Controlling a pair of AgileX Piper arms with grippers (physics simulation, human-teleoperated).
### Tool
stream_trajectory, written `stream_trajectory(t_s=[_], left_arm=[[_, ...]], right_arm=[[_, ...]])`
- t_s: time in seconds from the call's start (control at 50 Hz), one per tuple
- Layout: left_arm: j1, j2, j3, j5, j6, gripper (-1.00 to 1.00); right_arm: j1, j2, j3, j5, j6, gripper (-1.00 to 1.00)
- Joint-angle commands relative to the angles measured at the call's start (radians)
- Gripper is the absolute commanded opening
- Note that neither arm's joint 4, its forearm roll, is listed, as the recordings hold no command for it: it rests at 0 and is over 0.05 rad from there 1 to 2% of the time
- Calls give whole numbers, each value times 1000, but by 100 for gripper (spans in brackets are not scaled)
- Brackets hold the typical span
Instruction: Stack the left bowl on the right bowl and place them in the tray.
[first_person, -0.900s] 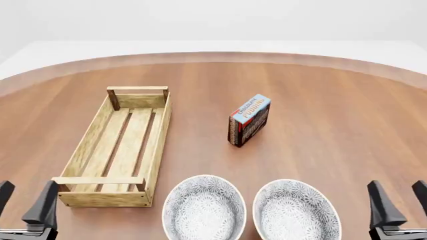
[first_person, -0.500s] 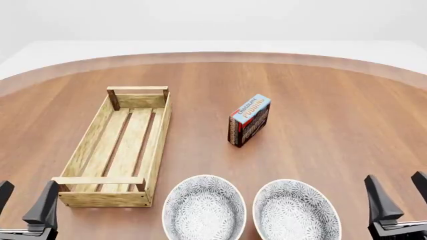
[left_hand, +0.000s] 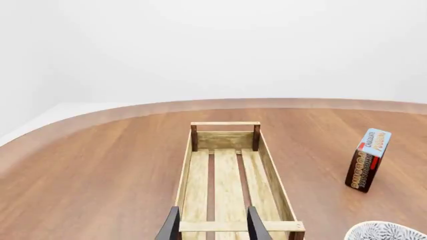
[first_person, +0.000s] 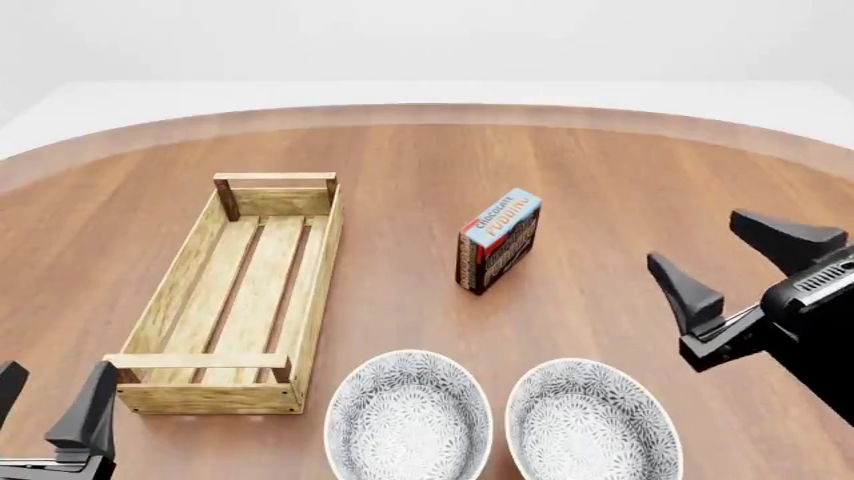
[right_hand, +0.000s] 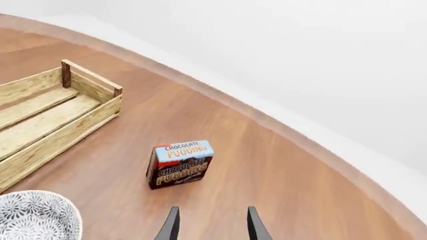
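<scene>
Light-wood tray (first_person: 235, 300) with a slatted floor and raised end bars lies empty at the table's left. Beside its near end, two patterned grey bowls sit side by side, left bowl (first_person: 408, 418) and right bowl (first_person: 593, 420), both cut off by the front view's lower edge. Right gripper (first_person: 745, 268) hangs spread wide, empty; left gripper (first_person: 51, 410), mostly out of frame, gapes empty too.

Two bowls — left bowl (first_person: 408, 418), right bowl (first_person: 593, 422) — one tray (first_person: 238, 293), one pudding box (first_person: 498, 241).
</scene>
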Motion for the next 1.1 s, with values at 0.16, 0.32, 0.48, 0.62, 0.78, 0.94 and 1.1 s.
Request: stream_trajectory(t_s=[0.16, 0.32, 0.48, 0.62, 0.78, 0.94, 1.1], left_arm=[[0, 0, 0, 0, 0, 100], [0, 0, 0, 0, 0, 100], [0, 0, 0, 0, 0, 100], [0, 0, 0, 0, 0, 100], [0, 0, 0, 0, 0, 100], [0, 0, 0, 0, 0, 100], [0, 0, 0, 0, 0, 100]], right_arm=[[189, 399, -272, 62, -123, 100], [200, 509, -346, 99, -154, 100], [298, 651, -415, 144, -163, 100], [366, 771, -471, 189, -154, 100], [424, 816, -510, 224, -101, 100], [469, 865, -525, 231, -54, 100], [531, 916, -522, 222, 20, 100]])
